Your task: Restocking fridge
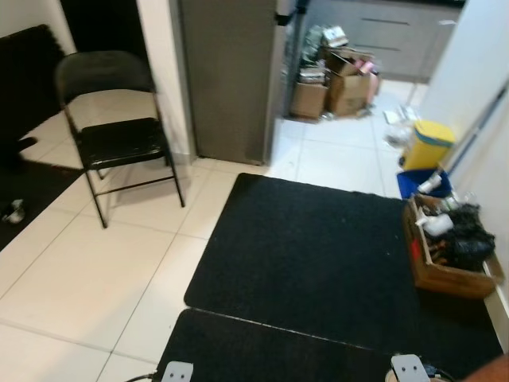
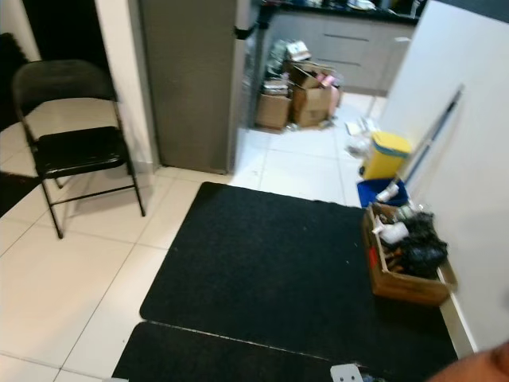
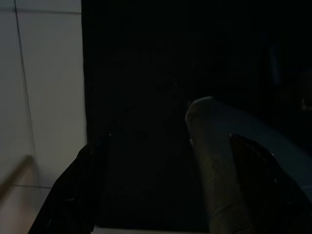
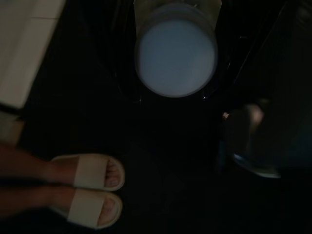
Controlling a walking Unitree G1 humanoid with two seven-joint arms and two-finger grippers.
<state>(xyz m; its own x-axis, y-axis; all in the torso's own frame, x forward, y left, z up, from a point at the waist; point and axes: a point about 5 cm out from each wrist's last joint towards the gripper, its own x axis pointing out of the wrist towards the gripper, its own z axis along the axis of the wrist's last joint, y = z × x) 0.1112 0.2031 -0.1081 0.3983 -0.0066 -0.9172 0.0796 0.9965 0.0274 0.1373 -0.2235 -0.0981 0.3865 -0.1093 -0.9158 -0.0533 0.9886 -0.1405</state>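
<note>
Walking toward the fridge looks like the step in hand: its tall grey side stands across the black mat, beside a folding chair, and its door faces away from the camera. A good approach would cross the mat, keep well off the chair and the wooden crate of clutter by the right wall, then turn into the kitchen opening where the cardboard boxes sit, so that the door can be faced squarely.

Both arms hang low. In the right wrist view the right end effector seems to grip a round pale container, seen end-on between its dark fingers, above the mat; a person's feet in pale slippers stand nearby. In the left wrist view the left end effector has both fingers visible and a pale cylinder, perhaps a bottle, alongside; whether it is clamped cannot be told in the dark.
</note>
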